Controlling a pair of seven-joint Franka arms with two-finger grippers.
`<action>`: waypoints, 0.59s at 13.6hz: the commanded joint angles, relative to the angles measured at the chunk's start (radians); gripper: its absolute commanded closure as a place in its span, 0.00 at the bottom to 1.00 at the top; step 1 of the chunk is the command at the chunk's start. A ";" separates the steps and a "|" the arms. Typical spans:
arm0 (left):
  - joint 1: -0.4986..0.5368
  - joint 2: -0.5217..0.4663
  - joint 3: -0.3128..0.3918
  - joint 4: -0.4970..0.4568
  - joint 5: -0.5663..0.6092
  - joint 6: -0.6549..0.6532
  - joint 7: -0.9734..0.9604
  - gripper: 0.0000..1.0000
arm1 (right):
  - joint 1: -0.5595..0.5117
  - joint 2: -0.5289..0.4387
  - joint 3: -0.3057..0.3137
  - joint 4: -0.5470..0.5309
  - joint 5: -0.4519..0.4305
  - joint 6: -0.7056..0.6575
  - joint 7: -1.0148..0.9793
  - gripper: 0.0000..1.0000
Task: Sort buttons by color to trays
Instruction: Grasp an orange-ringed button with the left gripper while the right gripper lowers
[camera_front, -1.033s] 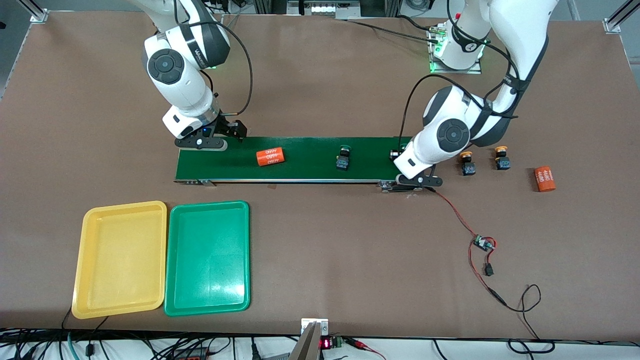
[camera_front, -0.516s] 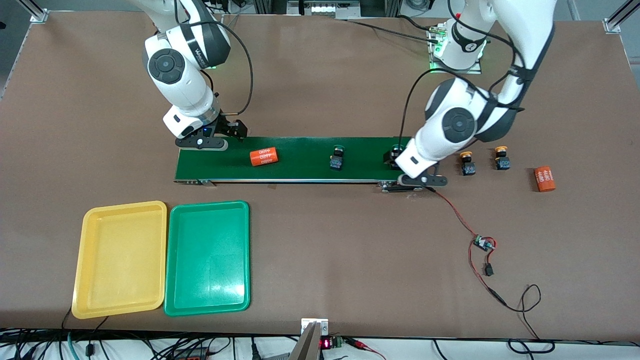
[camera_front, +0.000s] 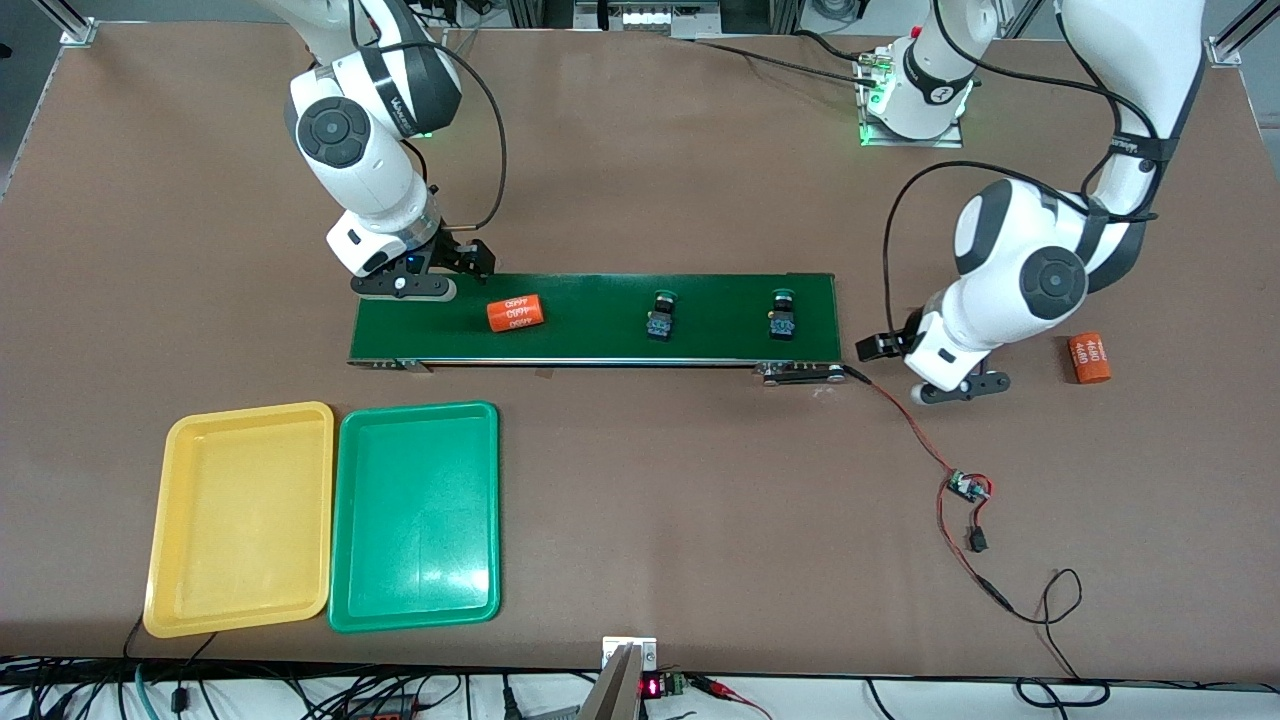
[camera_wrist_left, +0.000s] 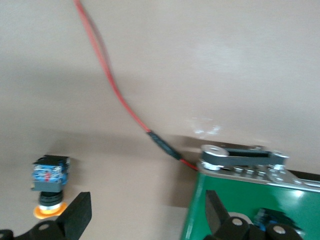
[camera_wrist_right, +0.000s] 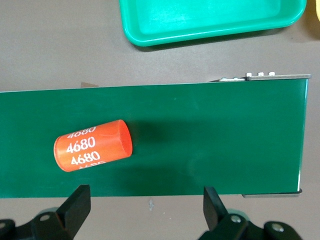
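Left wrist view showed me one yellow button (camera_wrist_left: 48, 181), hidden from the front; two green buttons (camera_front: 660, 314) rode the belt (camera_front: 600, 318). Both grippers' (camera_front: 945, 385) jaws gaped empty.

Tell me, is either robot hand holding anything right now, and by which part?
Nothing is held. The left gripper and the right gripper both have open fingers with nothing between them.

You have a dark green conveyor belt (camera_front: 600, 345) mid-table | one orange numbered cylinder (camera_front: 515, 313) lying on it | a second cylinder (camera_front: 1089, 359) on the table at the left arm's end | red-and-black wire (camera_front: 915, 432) running to a small circuit board (camera_front: 966, 486)
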 joint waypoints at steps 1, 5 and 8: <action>0.059 -0.008 -0.005 -0.040 -0.005 -0.006 0.052 0.00 | 0.004 0.000 -0.004 0.011 0.004 -0.004 0.016 0.00; 0.124 -0.008 -0.003 -0.066 -0.005 -0.001 0.151 0.00 | 0.004 0.002 -0.004 0.011 0.006 -0.004 0.017 0.00; 0.133 0.003 -0.002 -0.112 0.051 0.014 0.172 0.00 | 0.006 0.003 -0.004 0.011 0.007 -0.004 0.017 0.00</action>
